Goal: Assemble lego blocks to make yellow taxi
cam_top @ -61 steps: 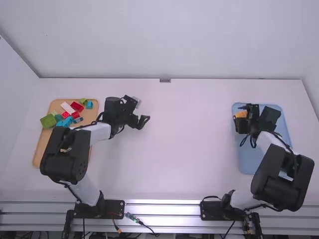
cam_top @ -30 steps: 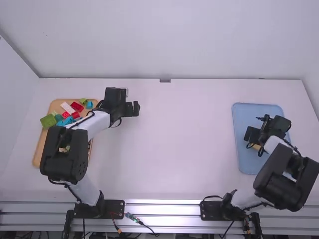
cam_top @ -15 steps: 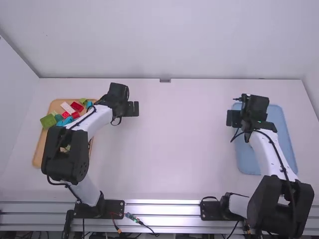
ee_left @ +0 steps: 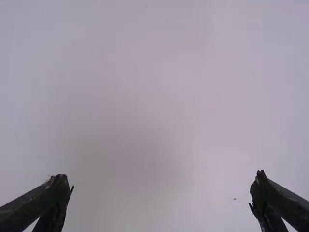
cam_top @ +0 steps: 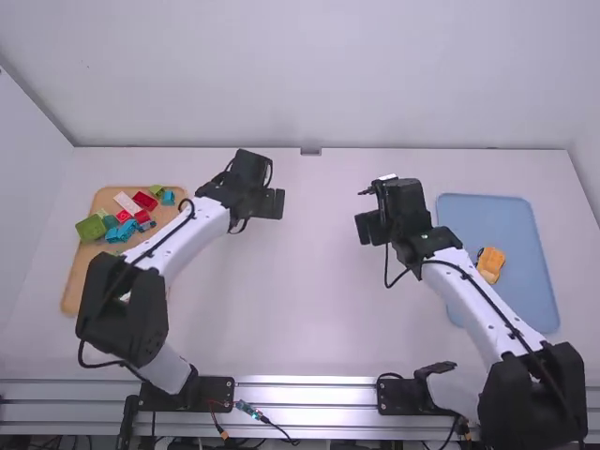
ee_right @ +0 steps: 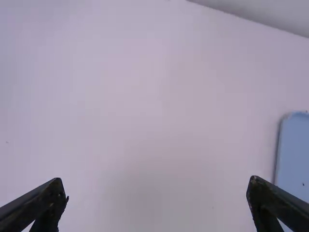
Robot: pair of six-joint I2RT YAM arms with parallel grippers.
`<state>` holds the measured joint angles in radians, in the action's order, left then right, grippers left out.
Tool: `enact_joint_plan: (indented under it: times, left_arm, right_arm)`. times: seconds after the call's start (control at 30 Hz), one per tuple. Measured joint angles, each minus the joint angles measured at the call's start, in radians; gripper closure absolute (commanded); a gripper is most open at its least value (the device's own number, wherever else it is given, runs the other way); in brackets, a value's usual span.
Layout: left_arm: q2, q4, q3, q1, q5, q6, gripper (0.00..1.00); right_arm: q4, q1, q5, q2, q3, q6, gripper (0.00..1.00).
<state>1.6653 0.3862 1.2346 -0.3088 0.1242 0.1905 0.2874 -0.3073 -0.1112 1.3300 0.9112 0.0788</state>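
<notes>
Blue, the tray [cam_top: 487, 220] lies on the right side of the white table [cam_top: 319, 309] in the high view. The orange-yellow taxi [cam_top: 490, 263] sits on this tray, around its middle, beside the right arm's white link [cam_top: 473, 288], which passes over the tray. Just left of the tray hangs the right gripper [cam_top: 369, 228]; well to the tray's left is the left gripper [cam_top: 273, 203]. Farthest left of the tray, a tan board [cam_top: 79, 272] carries green [cam_top: 91, 228], red [cam_top: 144, 201], pink [cam_top: 127, 202] and light-blue blocks [cam_top: 128, 229].

Left wrist view: the left gripper's fingers [ee_left: 41, 203] stand wide apart over bare white tabletop, with nothing between them.

Right wrist view: the right gripper's fingers [ee_right: 38, 205] are spread wide too, gripping nothing, one of them overlapping the tray's edge from this angle.
</notes>
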Motion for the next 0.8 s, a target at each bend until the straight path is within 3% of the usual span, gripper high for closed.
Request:
enact_joint_plan:
  times: [0.27, 0.67, 0.8]
  left_arm:
    - [-0.104, -0.093, -0.083, 0.081, -0.05, -0.061, 0.14]
    - [-0.3, -0.294, -0.283, 0.28, -0.113, -0.168, 0.35]
    - [-0.387, -0.375, -0.369, 0.314, -0.114, -0.177, 0.44]
  right_arm:
    - [-0.096, 0.095, 0.032, -0.1, -0.064, -0.055, 0.15]
    - [-0.286, 0.301, 0.105, -0.32, -0.283, -0.074, 0.38]
    - [-0.288, 0.311, 0.106, -0.414, -0.373, -0.072, 0.47]
